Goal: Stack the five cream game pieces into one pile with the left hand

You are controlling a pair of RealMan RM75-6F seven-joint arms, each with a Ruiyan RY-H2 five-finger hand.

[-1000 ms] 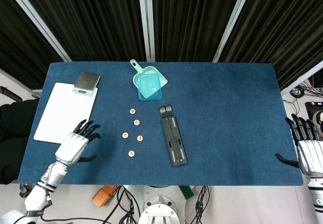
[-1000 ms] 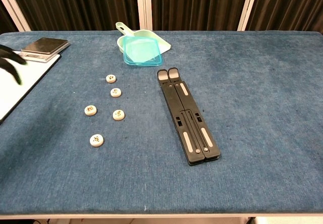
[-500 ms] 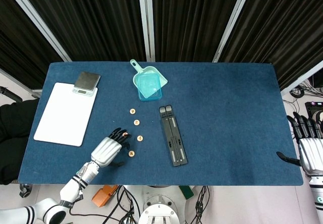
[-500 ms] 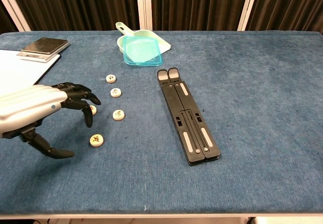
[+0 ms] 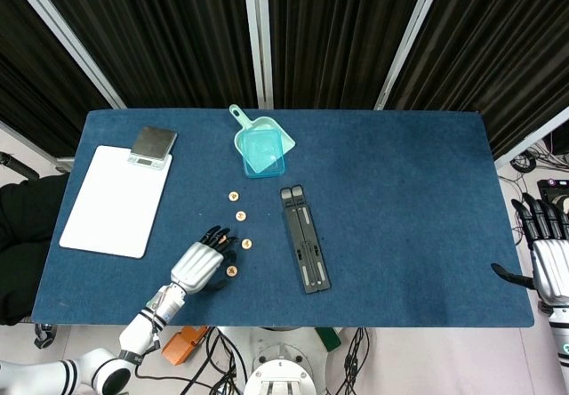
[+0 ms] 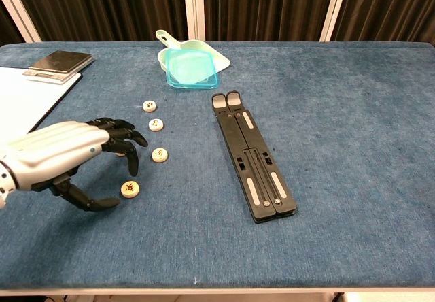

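Left hand hovers spread over the cream game pieces, left of the black folded stand, holding nothing; 1 piece seems hidden beneath. None stacked.

We can read no text, brand or number anywhere. The cream game pieces carry small dark marks on their tops, but these are too small for us to make out as characters.
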